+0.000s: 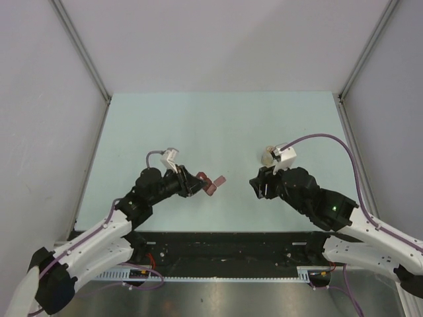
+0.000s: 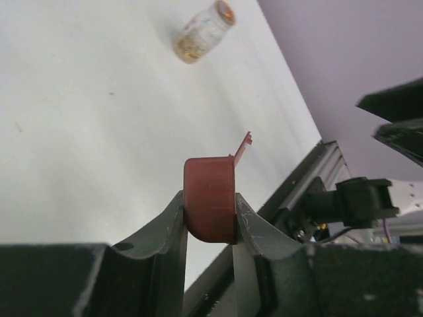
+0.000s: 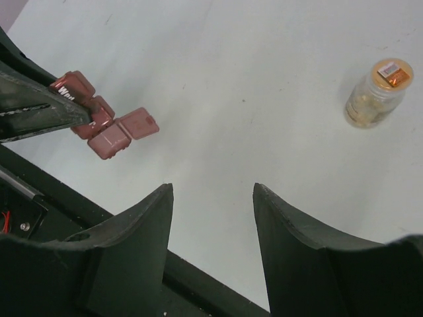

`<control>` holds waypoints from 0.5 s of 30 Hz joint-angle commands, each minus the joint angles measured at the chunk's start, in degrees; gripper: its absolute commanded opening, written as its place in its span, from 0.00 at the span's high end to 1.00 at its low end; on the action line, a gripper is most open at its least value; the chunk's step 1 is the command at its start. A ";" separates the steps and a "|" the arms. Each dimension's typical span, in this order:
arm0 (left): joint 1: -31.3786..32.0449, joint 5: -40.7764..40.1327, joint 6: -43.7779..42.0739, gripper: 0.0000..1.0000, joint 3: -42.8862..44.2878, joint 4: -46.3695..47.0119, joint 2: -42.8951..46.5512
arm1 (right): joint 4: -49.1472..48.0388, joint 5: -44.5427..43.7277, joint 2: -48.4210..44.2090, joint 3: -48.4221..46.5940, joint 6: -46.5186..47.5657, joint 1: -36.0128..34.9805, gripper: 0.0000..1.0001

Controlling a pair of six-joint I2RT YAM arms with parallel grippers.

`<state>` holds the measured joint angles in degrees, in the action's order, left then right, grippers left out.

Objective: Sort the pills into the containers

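Left gripper (image 2: 210, 200): clamped on the middle of pill box (image 3: 99, 125).
Right gripper (image 3: 213, 198): jaws apart, empty.
Pill box: end lid open.
Bottle (image 3: 375, 94): on table (image 3: 264, 79).

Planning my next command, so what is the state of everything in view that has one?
pill box: clamped in the left fingers, one lid flipped open.
bottle: upright on the table, untouched.
left fingers: shut on the pill box.
right fingers: open, empty.
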<state>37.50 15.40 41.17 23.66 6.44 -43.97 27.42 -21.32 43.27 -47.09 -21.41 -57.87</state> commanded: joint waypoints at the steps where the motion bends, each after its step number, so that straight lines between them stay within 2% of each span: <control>1: -3.12 2.09 -4.07 0.98 -2.04 7.35 -4.28 | 2.73 -2.50 -0.29 -0.63 -3.20 0.38 0.43; 15: -3.22 5.60 -5.66 0.91 -0.46 29.06 -31.78 | 0.53 -2.32 3.41 1.65 -1.53 0.74 0.41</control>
<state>34.57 18.15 36.84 22.02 25.34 -70.87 29.32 -22.13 47.35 -46.61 -23.44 -57.54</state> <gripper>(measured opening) 0.318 0.585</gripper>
